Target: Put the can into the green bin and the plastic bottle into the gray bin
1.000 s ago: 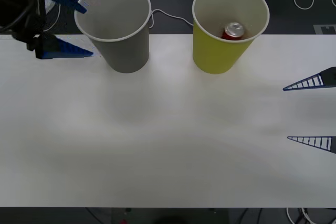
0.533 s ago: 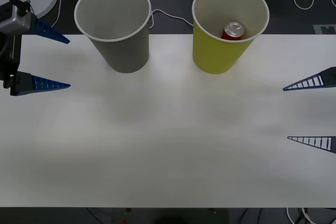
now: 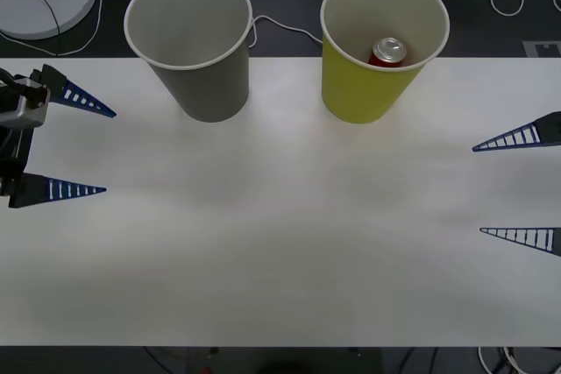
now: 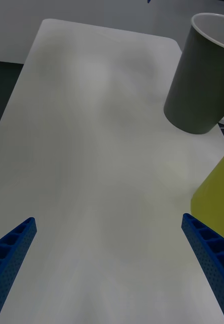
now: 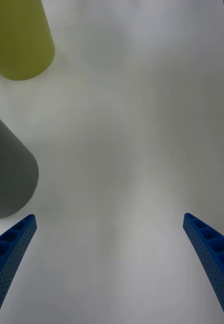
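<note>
The can lies inside the green bin, its silver top and pull tab showing against the pale inner wall, so that half of the task looks finished. The green bin stands at the far edge of the table, right of centre, and the gray bin stands to its left, a little apart from it and also at the far edge. The front view looks into the gray bin only partway: the pale inside that shows has nothing in it, but the bottom is out of sight, so whether the plastic bottle is in there cannot be told. No bottle lies on the table top either.

The left gripper sits at the left edge of the table, nearer than the gray bin and well apart from it, with its two blue ribbed fingers spread wide and nothing between them. In its wrist view, the gray bin and the green bin show as wall sections beyond the fingers. The right gripper waits at the right edge of the table, nearer than the green bin, likewise spread open and empty. Its wrist view shows the gray bin and a slice of the green bin beyond bare table.

With both claws empty and away from the bins, the work seems to be at or near its end; the bottle's place is the one point left unconfirmed.
</note>
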Robot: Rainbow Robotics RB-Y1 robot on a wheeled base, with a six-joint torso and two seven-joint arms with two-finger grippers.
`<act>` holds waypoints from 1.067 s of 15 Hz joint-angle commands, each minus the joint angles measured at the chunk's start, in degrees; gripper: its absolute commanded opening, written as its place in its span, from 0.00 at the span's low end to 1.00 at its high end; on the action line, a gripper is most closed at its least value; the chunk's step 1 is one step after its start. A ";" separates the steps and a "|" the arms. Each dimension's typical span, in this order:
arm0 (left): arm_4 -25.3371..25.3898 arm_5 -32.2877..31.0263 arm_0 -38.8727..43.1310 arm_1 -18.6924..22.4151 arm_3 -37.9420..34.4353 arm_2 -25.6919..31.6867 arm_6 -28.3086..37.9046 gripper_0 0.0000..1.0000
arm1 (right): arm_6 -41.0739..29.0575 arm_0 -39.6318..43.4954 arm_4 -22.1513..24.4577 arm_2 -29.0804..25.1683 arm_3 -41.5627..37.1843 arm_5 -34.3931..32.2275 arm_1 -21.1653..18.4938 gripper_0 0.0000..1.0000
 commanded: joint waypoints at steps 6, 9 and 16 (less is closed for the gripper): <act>1.54 1.20 4.73 -1.24 0.41 -0.01 -3.52 1.00 | 0.00 0.00 0.00 0.00 0.00 0.00 0.00 1.00; 0.31 1.20 5.00 -2.74 0.94 0.08 -4.14 1.00 | 0.00 0.00 0.00 0.00 0.00 0.00 0.00 1.00; -0.92 1.47 4.91 -3.09 0.94 0.43 -4.75 1.00 | 0.00 0.00 0.00 0.00 0.00 0.00 0.00 1.00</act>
